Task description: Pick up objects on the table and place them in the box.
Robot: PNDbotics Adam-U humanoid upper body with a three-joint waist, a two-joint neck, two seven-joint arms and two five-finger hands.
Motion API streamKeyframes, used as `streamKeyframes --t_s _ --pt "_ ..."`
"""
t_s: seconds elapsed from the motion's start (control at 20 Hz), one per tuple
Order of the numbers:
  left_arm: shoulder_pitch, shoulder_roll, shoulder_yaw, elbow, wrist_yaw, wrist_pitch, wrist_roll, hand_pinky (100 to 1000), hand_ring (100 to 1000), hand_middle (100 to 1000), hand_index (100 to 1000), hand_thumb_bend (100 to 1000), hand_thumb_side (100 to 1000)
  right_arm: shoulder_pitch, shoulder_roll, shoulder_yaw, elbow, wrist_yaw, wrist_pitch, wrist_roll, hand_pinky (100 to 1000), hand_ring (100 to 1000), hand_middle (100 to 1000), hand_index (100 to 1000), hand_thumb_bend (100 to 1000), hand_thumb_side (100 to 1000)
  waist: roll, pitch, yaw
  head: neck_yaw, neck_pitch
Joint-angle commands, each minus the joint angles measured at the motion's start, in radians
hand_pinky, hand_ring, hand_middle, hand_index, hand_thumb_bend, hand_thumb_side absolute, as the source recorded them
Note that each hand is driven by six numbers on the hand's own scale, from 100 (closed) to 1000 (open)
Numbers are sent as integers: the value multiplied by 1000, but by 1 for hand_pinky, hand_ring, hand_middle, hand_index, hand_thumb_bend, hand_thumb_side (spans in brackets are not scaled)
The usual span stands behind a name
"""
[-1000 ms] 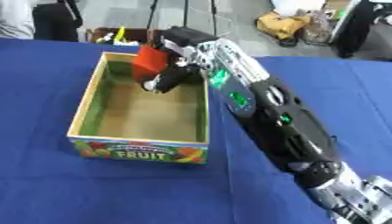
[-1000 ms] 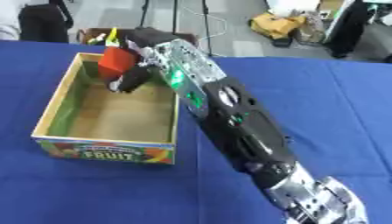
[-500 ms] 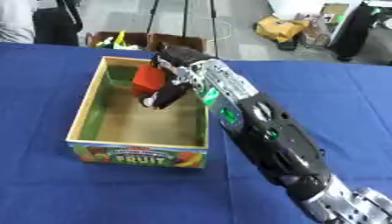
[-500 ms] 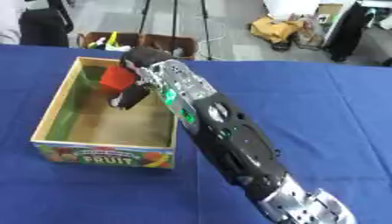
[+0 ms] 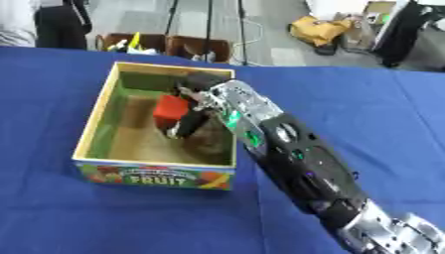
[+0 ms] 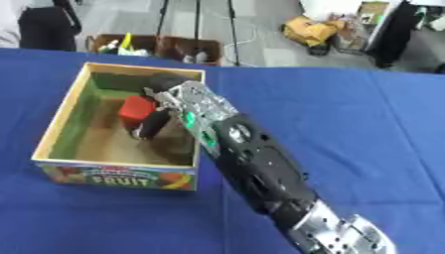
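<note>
An open cardboard fruit box with green inner walls stands on the blue table. My right arm reaches from the lower right over the box's right wall. My right hand is down inside the box, its fingers curled round a red block-like object held low above the box floor. The right side of the red object is hidden by the hand. My left hand shows in neither view.
The blue cloth-covered table stretches to the right and in front of the box. Beyond its far edge are brown crates, stand legs and a yellow bag on the floor.
My right hand has moved down with the red object, from above the box's far rim to deep inside the box. The camera has barely shifted.
</note>
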Motion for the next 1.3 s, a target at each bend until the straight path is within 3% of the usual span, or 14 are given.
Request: streamKeyframes --t_s 0.05,0.4,0.55,0.65,1.1,1.3 --pt "-10 9 0 -20 3 -1 -4 575 628 576 648 100 886 -33 -4 -8 4 31 -29 48 427 573 446 533 100 446 5 -20 0 -6 -12" --pt "-11 9 -1 -20 4 -1 -5 575 628 576 648 100 886 -44 1 -14 -22 41 -64 133 517 693 562 648 100 458 6 -20 1 -12 -12" --pt "-12 9 -2 -20 4 -1 -5 575 626 577 648 100 886 -46 0 -13 -32 46 -73 149 604 810 717 740 100 472 6 -21 0 -13 -13" --pt "-12 9 -2 -20 4 -1 -6 575 626 577 648 100 887 -49 -2 -15 -37 58 -75 156 640 852 775 786 100 476 6 -22 0 -13 -13" --pt "-8 10 -1 -20 3 1 -7 575 626 576 648 100 887 -57 -26 -19 -101 105 -67 130 654 873 812 817 142 506 6 -31 -9 -10 -10" --pt "-4 11 0 -20 2 2 -6 575 626 576 647 100 887 -51 -48 -24 -161 79 -63 123 651 866 809 820 155 529 7 -37 -15 -6 -5"
